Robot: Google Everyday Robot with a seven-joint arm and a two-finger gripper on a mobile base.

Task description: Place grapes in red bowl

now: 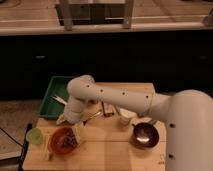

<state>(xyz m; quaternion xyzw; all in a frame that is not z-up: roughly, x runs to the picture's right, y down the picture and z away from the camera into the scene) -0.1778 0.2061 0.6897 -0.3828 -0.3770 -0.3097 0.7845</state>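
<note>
The red bowl [56, 146] is orange-red, and the dark purplish clump inside it is probably the grapes [69, 142]. The gripper [77, 131], at the bowl's right rim, is creamy white like the arm [120, 99], which carries small dark dots. The tray [50, 97] is dark green, the cup [35, 135] pale yellow-green, the metallic bowl [145, 135] dark and shiny, and the table [120, 157] light tan wood.
</note>
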